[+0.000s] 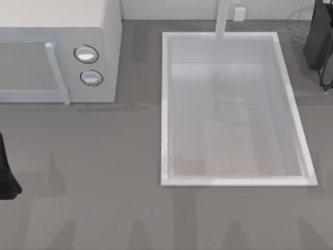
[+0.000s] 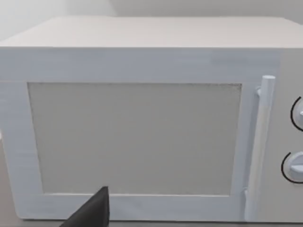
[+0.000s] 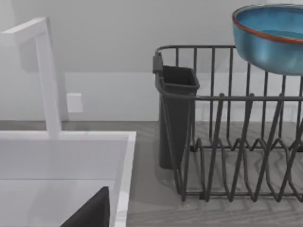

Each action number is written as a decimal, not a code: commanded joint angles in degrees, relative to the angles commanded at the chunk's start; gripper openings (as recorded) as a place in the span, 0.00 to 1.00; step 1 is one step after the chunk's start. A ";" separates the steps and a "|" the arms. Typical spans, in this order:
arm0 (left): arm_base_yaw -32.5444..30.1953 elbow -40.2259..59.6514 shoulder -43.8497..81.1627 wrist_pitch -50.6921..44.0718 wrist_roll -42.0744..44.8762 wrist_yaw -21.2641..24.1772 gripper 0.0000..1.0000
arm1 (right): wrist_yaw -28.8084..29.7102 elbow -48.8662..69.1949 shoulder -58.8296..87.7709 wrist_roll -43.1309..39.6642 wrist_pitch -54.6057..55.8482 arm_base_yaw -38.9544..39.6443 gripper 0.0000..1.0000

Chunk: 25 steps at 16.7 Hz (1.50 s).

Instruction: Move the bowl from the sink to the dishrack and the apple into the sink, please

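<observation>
The bowl (image 3: 272, 38) hangs above the dishrack (image 3: 227, 142), at the sink's (image 1: 169, 109) two o'clock, nearest the right arm; claw state indiscernible.

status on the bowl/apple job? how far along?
Done: the bowl is out of the sink, whose basin holds nothing in the top view.
In hand: in the right wrist view the bowl sits high above the dishrack, not yet resting in it. What supports it is out of frame.
Left: settling the bowl in the rack, then the apple into the sink.
The left arm is parked facing the microwave.
</observation>
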 joint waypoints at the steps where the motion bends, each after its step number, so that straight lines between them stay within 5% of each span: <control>1: 0.00 0.00 0.00 0.00 0.00 0.00 1.00 | 0.00 0.00 0.00 0.00 0.00 0.00 1.00; 12: 0.00 0.00 0.00 0.00 0.00 0.00 1.00 | -0.28 5.20 6.25 -1.84 -5.47 -1.63 1.00; 25: 0.00 0.00 0.00 0.00 0.00 0.00 1.00 | 0.06 44.78 66.72 -16.19 -49.12 -16.77 1.00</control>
